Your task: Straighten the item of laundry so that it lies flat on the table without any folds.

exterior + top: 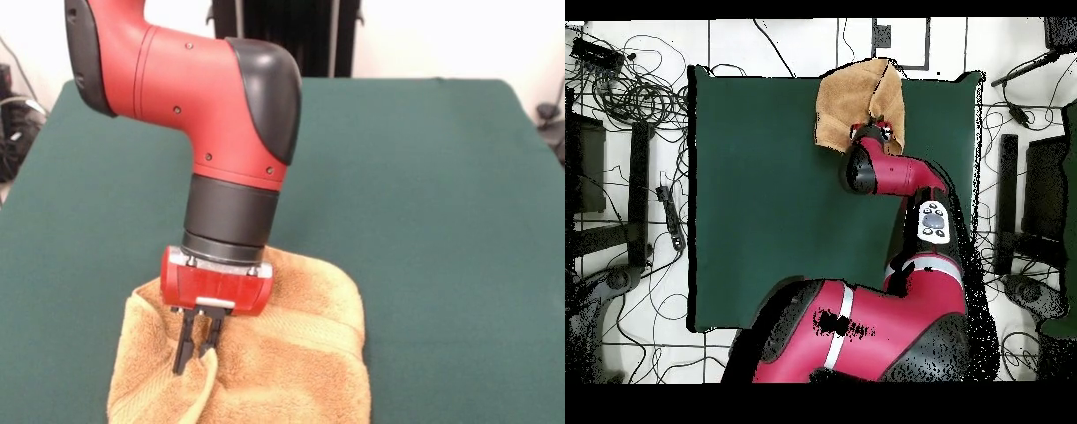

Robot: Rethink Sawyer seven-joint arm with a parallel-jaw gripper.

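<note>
The golden-orange towel (291,353) lies rumpled and partly folded over itself on the green table (441,194), at the near edge in the front view. My gripper (197,346) points down at the towel's left part. Its black fingers (183,346) stand close together and pinch a raised hem that runs up from the towel's lower edge. In the overhead view the towel (850,100) sits at the table's (765,200) top edge, with one flap folded over on its right side, and my red wrist covers the middle of its lower edge.
My arm (900,180) reaches across the table's right part in the overhead view. Cables and stands (625,150) lie on the floor around the table. A black object (282,35) stands behind the table's far edge.
</note>
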